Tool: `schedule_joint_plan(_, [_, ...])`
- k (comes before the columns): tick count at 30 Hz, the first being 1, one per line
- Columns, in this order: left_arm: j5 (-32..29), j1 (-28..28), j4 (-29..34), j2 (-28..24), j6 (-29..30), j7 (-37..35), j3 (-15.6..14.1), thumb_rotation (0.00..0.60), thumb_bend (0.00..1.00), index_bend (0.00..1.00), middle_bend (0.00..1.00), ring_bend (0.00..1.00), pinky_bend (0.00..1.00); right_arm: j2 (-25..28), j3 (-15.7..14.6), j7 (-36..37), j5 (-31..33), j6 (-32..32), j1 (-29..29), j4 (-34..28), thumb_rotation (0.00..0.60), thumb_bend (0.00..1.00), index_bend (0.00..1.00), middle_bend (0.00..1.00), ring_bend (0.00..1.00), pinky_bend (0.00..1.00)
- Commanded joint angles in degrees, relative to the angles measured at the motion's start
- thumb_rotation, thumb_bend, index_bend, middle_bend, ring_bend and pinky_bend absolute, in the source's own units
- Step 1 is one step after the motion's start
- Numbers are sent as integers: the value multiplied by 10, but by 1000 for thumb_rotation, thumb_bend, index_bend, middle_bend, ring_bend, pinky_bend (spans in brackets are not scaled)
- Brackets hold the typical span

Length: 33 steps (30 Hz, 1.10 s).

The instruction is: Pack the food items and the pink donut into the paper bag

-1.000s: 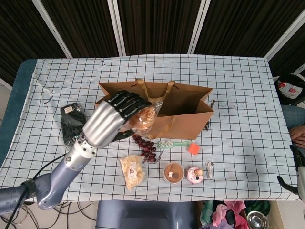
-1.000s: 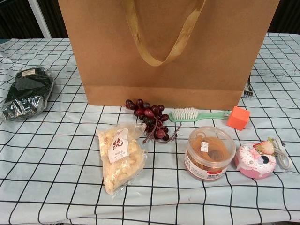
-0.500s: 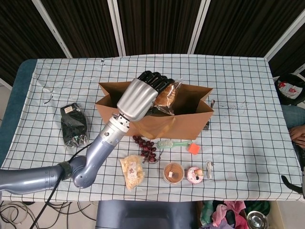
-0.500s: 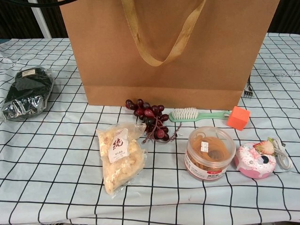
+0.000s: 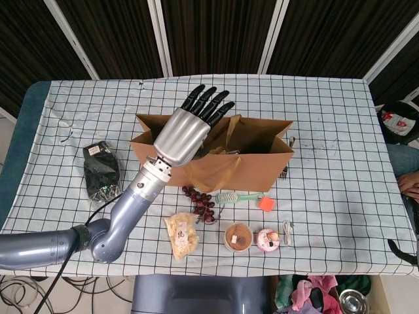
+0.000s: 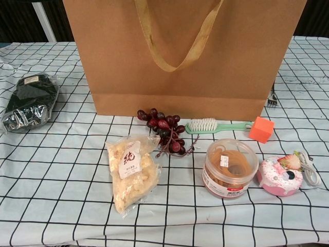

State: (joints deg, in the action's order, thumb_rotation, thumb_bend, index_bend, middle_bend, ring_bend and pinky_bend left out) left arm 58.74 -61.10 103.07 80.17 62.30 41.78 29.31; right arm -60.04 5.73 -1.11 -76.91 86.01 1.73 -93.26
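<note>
The tabletop (image 5: 340, 98), covered with a white cloth of black grid lines, carries everything. The paper bag (image 5: 262, 167) stands upright near its middle with its mouth open upward; in the chest view its brown front wall (image 6: 247, 62) and a looped handle fill the upper part of the picture. The left arm reaches in from the lower left of the head view, and the left hand (image 5: 185, 129) hangs over the left end of the bag's mouth, its dark fingers (image 5: 211, 104) spread apart and holding nothing. A dark finger of the right hand shows at the right edge of the head view.

To the left of the bag, well apart from it, lies a dark foil packet (image 6: 28, 100). In front of the bag lies a clear packet of pale snack pieces (image 6: 131, 172) with a white label. Just beside it, nearer the bag, sits a bunch of dark red grapes (image 6: 163, 131). A green-handled brush (image 6: 216, 126) lies to the right of the grapes, its bristle end touching them, and an orange block (image 6: 261, 128) sits at the end of its handle. In front of the brush stands a round clear tub (image 6: 230, 167) with brown contents. The pink donut (image 6: 280, 175) lies on the tabletop just right of the tub, topped with a strawberry, and a small white cable (image 6: 308, 170) lies beside it.
</note>
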Motion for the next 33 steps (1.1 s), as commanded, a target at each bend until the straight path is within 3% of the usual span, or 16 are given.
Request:
schedule_joint_plan(1, [20, 17, 37, -21, 42, 7, 3, 600, 3, 118, 62, 0, 64, 0, 0, -1, -2, 2, 1, -1, 600, 179, 51, 145, 241, 231])
schedule_joint_plan(5, [74, 78, 138, -76, 105, 6, -17, 600, 4, 99, 75, 0, 77, -1, -1, -3, -3, 4, 2, -1, 600, 179, 51, 145, 241, 231])
schedule_joint_plan(8, [174, 174, 232, -158, 162, -13, -81, 600, 5, 101, 93, 0, 90, -1, -1, -6, -5, 6, 2, -4, 600, 180, 52, 145, 241, 231])
schedule_joint_plan(10, [281, 251, 240, -213, 205, -62, -147, 600, 4, 106, 96, 0, 90, -1, -2, -10, -8, 8, 2, -7, 600, 180, 51, 145, 241, 231])
schedule_joint_plan(12, [387, 312, 204, -250, 247, -130, -210, 600, 4, 110, 98, 0, 90, -2, -3, -16, -10, 10, 3, -10, 600, 180, 51, 145, 241, 231])
schedule_joint_plan(15, [472, 351, 131, -263, 291, -224, -258, 600, 4, 112, 100, 0, 90, -4, -3, -23, -11, 12, 2, -12, 600, 180, 52, 145, 241, 231])
schedule_joint_plan(21, [554, 408, -67, -212, 327, -373, -350, 600, 4, 111, 102, 0, 90, -14, -4, -42, -16, 14, 0, -12, 600, 180, 52, 145, 241, 231])
schedule_joint_plan(25, [586, 403, -141, -159, 289, -406, -377, 600, 4, 119, 103, 0, 90, -19, -3, -49, -11, 12, -1, -9, 600, 181, 52, 145, 242, 231])
schedule_joint_plan(33, [599, 366, -183, -80, 167, -366, -386, 600, 5, 101, 98, 0, 88, -17, 0, -54, -2, 13, 1, -12, 600, 180, 51, 145, 241, 231])
